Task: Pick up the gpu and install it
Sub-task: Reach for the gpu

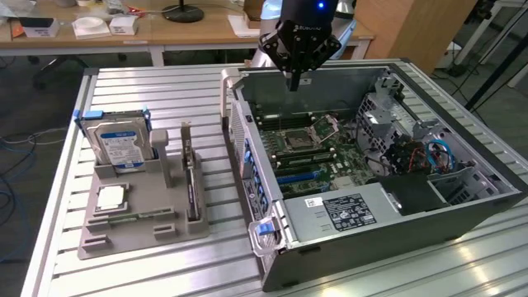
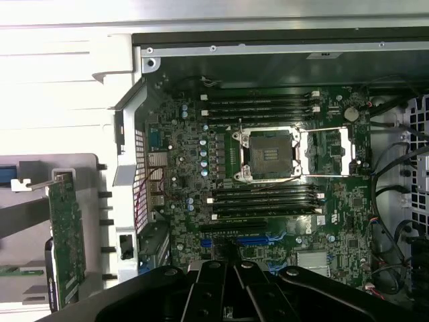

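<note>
The fingers are shut tight together and hold nothing. They hang over the open case, above the big green board inside it. The arm above them is cut off by the top edge of the exterior view. In the wrist view the fingers are dark against the dark board, so their tips are hard to make out.

The gpu is outside the case, near the case's holed side wall. It stands on its long edge in a slot of a gray holder on the counter. In the exterior view it is seen from its thin edge, so it looks like a narrow dark strip and both flat faces are hidden. A silver bracket sticks up at one end.

In the wrist view the gpu shows more. One face is green with lots of tiny parts. The silver bracket is bent over at one end. The other end is just inside the picture's edge. A little black shows on its far face, too little to make out.

A hard drive with a blue and white label also stands in the holder, farther from the case than the gpu.
</note>
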Action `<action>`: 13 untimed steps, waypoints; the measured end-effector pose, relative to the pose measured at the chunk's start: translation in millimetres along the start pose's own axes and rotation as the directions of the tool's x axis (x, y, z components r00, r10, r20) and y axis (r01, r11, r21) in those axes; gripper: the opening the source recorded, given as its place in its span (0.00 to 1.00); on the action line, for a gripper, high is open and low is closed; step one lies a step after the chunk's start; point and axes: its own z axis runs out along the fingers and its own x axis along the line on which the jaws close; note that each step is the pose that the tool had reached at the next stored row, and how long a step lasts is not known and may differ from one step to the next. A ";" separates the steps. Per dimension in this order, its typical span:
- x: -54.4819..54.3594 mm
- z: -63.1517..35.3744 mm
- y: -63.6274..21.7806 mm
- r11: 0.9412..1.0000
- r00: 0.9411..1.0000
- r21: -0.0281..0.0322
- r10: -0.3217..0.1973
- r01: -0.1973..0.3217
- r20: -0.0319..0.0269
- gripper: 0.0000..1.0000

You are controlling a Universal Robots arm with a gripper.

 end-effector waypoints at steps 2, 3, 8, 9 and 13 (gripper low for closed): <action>0.7 0.0 0.0 1.000 1.000 0.000 0.000 0.000 0.000 0.11; 1.3 0.0 -0.1 1.000 1.000 0.000 0.000 0.000 0.000 0.11; 8.3 -0.1 -0.6 1.000 1.000 0.000 0.000 0.000 0.000 0.11; 10.4 -0.1 -0.7 1.000 1.000 0.000 0.000 0.000 0.000 0.11; 19.9 -0.2 -1.4 1.000 1.000 0.000 0.000 0.000 0.000 0.11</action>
